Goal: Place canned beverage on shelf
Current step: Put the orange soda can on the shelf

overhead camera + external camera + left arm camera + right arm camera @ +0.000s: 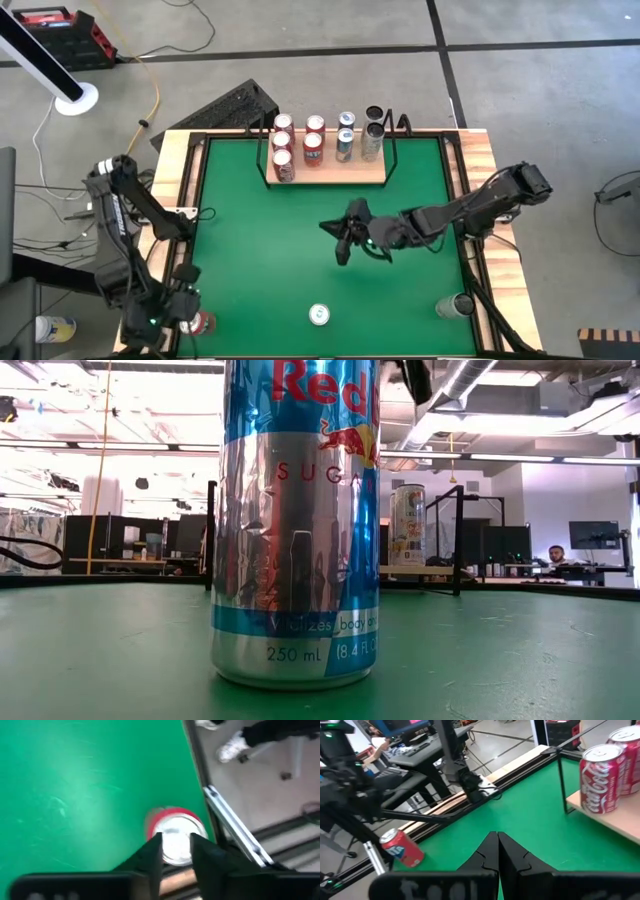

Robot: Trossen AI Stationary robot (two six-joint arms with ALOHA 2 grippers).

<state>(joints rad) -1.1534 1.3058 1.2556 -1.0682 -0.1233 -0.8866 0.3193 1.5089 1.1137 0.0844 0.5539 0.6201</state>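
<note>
red can at the counter's edge, not gripped

your left gripper (pixel 175 851) is above the red can (pixel 174 834) at the counter's (pixel 250 230) near-left corner; it's not gripping it. right gripper (pixel 498 851) is idling clenched mid-counter; shelf (pixel 325 176) is sitting far.

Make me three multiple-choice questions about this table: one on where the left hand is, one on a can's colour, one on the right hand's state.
1. The left hand is
A. over the shelf
B. above a red can at the table's edge
C. at the table's middle

2. The can closest to the low camera is
A. blue and silver
B. green
C. plain red

3. The right hand is
A. open and empty
B. shut on a can
C. shut, holding nothing

Answers:
1 B: the left hand hangs over the red can beside the table's edge.
2 A: the blue and silver can fills the low view.
3 C: the right hand shows its fingers pressed together over bare green.
</note>
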